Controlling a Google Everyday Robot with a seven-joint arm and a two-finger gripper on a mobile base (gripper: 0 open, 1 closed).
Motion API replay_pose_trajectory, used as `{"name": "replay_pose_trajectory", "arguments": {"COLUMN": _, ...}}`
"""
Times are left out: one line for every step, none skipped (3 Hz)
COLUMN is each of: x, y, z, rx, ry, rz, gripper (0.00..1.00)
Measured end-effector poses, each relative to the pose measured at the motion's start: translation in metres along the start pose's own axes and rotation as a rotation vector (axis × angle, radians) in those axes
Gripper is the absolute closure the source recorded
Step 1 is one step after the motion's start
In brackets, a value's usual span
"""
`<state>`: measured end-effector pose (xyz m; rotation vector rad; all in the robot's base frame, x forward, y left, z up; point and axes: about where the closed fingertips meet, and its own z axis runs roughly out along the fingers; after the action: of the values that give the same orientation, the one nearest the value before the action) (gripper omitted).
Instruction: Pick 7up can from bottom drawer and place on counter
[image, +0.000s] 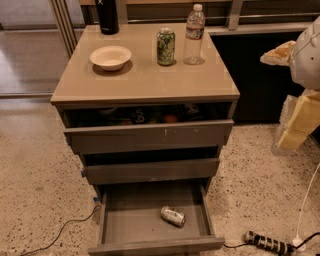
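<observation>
The 7up can (173, 216), small and silver-white, lies on its side on the grey floor of the open bottom drawer (116, 225), right of the middle. The tan counter (145, 75) tops the cabinet above it. My gripper (278, 53) shows as a pale tan-and-white shape at the right edge of the camera view. It is at about counter height, right of the cabinet, far above and to the right of the can. It holds nothing that I can see.
On the counter stand a white bowl (110, 57), a green-patterned can (166, 46), a clear plastic bottle (194, 35) and a black bottle (107, 16). The top drawer (147, 136) is partly open with items inside. A power strip (267, 243) and cables lie on the floor.
</observation>
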<state>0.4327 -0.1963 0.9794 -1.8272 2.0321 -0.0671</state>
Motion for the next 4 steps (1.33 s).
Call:
{"name": "replay_pose_trajectory", "arguments": {"x": -0.010, "y": 0.017, "z": 0.041, "rx": -0.012, "ry": -0.039, "rz": -0.014, "gripper": 0.00}}
{"name": "replay_pose_trajectory", "arguments": {"x": -0.016, "y": 0.028, "z": 0.074, "rx": -0.030, "ry": -0.052, "rz": -0.032, "gripper": 0.00}}
{"name": "replay_pose_trajectory", "arguments": {"x": -0.021, "y": 0.031, "z": 0.119, "rx": -0.037, "ry": -0.037, "rz": -0.053, "gripper": 0.00}}
{"name": "replay_pose_trajectory", "arguments": {"x": -0.022, "y": 0.023, "z": 0.173, "rx": -0.041, "ry": -0.031, "rz": -0.045, "gripper": 0.00}}
